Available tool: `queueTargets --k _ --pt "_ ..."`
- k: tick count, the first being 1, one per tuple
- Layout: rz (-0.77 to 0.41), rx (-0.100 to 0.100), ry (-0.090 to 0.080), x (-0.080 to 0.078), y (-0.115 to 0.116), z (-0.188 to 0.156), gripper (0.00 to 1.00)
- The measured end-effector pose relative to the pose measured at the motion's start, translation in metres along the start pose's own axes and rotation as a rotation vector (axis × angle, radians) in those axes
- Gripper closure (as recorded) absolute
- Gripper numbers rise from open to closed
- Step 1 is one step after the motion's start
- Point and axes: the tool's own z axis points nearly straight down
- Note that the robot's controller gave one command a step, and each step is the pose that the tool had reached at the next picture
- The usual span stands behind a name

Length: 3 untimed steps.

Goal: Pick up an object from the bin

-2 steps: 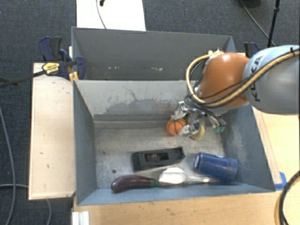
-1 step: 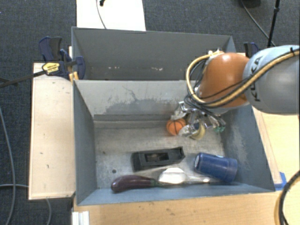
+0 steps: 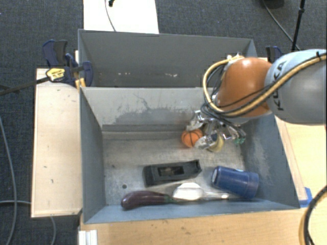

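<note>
Centring your end effector over the small orange ball just beside it, near the grey metal bin's back wall, matters most, since you cannot tell whether it is open or closed

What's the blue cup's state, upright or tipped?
Tipped: the blue cup lies on its side on the bin floor, near the front right corner.

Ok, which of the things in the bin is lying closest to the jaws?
The small orange ball near the back wall, right beside the jaws. The black block, blue cup and dark-handled spoon all lie farther forward.
</note>
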Motion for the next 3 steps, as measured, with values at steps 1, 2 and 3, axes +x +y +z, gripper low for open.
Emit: queueTargets --k 1,2,3 --pt "0.000 0.000 0.000 0.0000 0.0000 0.0000 1.00" --pt "0.001 0.000 0.000 0.0000 0.0001 0.0000 1.00" --pt "0.001 0.000 0.000 0.0001 0.0001 0.0000 1.00"
